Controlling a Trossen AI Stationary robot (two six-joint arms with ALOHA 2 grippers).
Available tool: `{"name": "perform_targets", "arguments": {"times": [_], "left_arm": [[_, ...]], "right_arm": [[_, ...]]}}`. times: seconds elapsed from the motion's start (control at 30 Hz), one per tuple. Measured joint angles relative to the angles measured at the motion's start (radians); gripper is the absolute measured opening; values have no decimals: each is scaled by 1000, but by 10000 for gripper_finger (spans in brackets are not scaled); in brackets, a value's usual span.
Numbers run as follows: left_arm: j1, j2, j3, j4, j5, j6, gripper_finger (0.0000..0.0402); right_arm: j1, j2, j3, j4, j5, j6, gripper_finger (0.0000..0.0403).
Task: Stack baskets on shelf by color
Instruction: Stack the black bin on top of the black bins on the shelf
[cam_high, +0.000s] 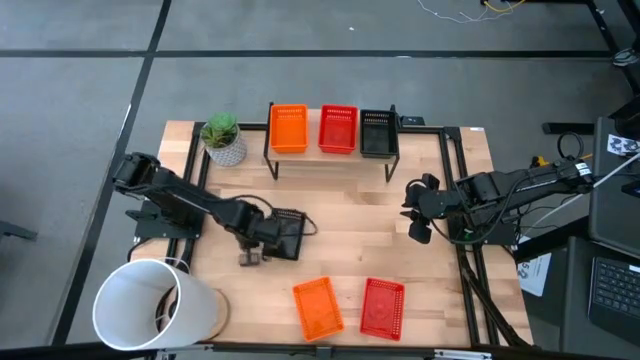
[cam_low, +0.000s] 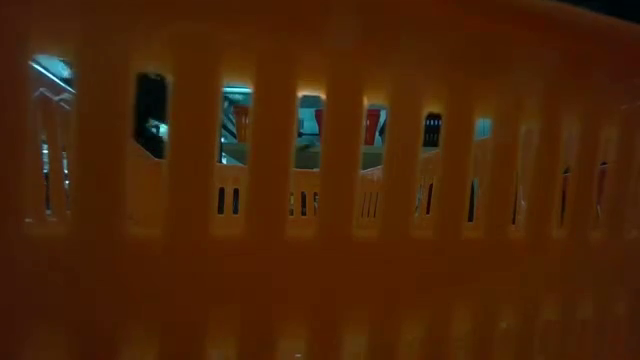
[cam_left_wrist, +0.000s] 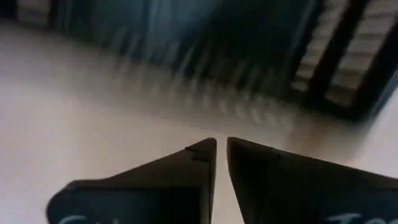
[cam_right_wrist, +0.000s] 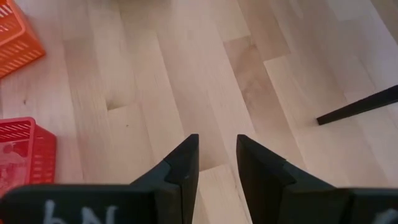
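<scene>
On the shelf (cam_high: 330, 160) at the table's far side rest an orange basket (cam_high: 289, 128), a red one (cam_high: 338, 129) and a black one (cam_high: 377, 132). A second black basket (cam_high: 288, 238) lies on the table left of the middle. My left gripper (cam_high: 252, 252) points down just beside it, over bare wood. In the left wrist view its fingers (cam_left_wrist: 222, 149) leave only a thin slit with nothing between them, and the black basket (cam_left_wrist: 217, 50) is blurred beyond. My right gripper (cam_high: 415, 215) hovers open at the right (cam_right_wrist: 217, 146). Another orange basket (cam_high: 317, 307) and red basket (cam_high: 382, 307) lie near the front edge.
A large white bucket (cam_high: 150, 305) stands at the near left corner and a potted plant (cam_high: 222, 138) left of the shelf. The near orange basket's wall (cam_low: 320, 250) fills the low view. A black shelf leg (cam_right_wrist: 357, 106) shows in the right wrist view.
</scene>
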Motion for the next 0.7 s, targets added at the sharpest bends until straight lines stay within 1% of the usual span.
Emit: {"name": "perform_targets", "arguments": {"times": [0.03,0.1,0.13,0.17,0.2,0.23,0.3,0.37,0.43,0.5,0.6,0.7], "left_arm": [[3,14,-27,187,-13,21,27],[9,19,-37,515,-103,108,19],[10,22,-21,660,-147,175,14],[10,23,0,750,-170,243,8],[10,22,22,775,-175,296,4],[9,22,49,764,-175,326,2],[1,26,92,669,-174,338,3],[-12,26,128,570,-175,325,4],[-24,25,139,513,-183,298,3],[-34,25,126,486,-189,259,1],[-45,25,112,482,-225,200,3],[-50,25,111,455,-237,194,5]], "right_arm": [[0,0,0,0,0,0,107],[0,0,0,2,0,-1,107],[0,0,0,6,0,-1,107],[0,0,0,11,0,-1,107],[0,0,0,14,0,-1,107],[0,-1,0,19,-2,0,107],[0,0,0,22,-16,2,107],[0,0,0,29,-32,1,107],[0,0,0,29,-33,0,107],[0,0,0,28,-33,-1,107],[0,0,0,18,-33,10,107],[0,8,0,-21,-27,82,107]]}}
